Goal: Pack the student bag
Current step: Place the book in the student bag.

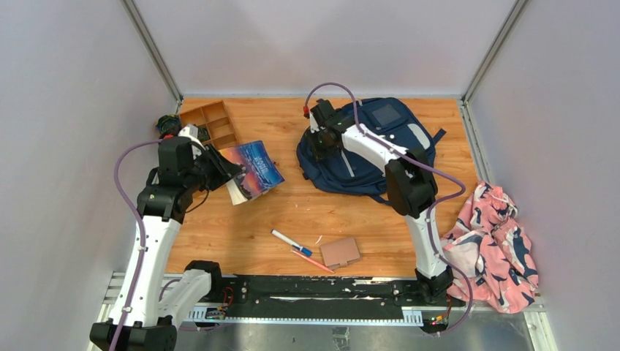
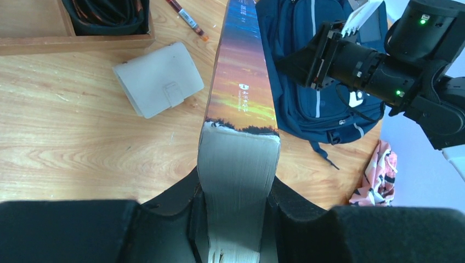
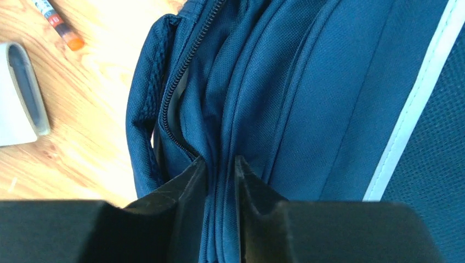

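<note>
student bag [image 1: 336, 174] comes last: nearest the arm bases two pens [image 1: 290, 241] and a wallet [image 1: 341, 252] lie on the wooden table [image 1: 241, 219], further out the left gripper [image 2: 237, 203] clamps a thick book [image 2: 241, 82], and far right-centre the right gripper [image 3: 221, 170] pinches the bag's fabric beside its zipper.

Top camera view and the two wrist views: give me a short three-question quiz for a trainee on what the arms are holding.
1. True or false: the left gripper is shut on the book.
2. What does the right gripper pinch? A) a fold of the student bag beside its zipper; B) the pink cloth; C) a pen.
3. Which lies nearer the arm bases, the wallet or the wooden tray?
Key: 1 true; 2 A; 3 the wallet.
</note>
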Motion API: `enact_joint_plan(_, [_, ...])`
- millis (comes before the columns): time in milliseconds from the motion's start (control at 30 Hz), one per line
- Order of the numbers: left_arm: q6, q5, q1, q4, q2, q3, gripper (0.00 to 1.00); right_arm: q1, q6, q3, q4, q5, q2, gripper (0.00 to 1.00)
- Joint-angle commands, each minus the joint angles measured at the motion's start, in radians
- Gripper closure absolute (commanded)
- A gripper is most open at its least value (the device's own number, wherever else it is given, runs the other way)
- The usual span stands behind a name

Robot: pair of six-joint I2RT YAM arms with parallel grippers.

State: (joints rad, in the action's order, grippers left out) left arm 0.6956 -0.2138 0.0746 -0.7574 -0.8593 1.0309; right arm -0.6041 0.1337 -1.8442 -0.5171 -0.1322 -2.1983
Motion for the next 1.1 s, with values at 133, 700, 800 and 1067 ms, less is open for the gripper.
enact_joint_plan(133, [0.041,-0.097,0.002,0.190,0.025,0.004,1.00,0.002,-0.010,-0.059,-0.086,-0.003,0.065,1.00])
enact_joint_plan(700, [0.299,-0.292,0.023,0.622,-0.085,-0.187,1.00,0.074,0.153,0.223,0.043,-0.318,0.585,1.00])
enact_joint_plan(800, [0.369,-0.269,0.063,0.745,-0.138,-0.236,1.00,0.083,0.210,0.276,0.101,-0.322,0.607,1.00])
enact_joint_plan(1067, [0.471,-0.144,0.253,0.907,-0.307,-0.234,1.00,0.103,0.261,0.350,0.161,-0.288,0.629,1.00])
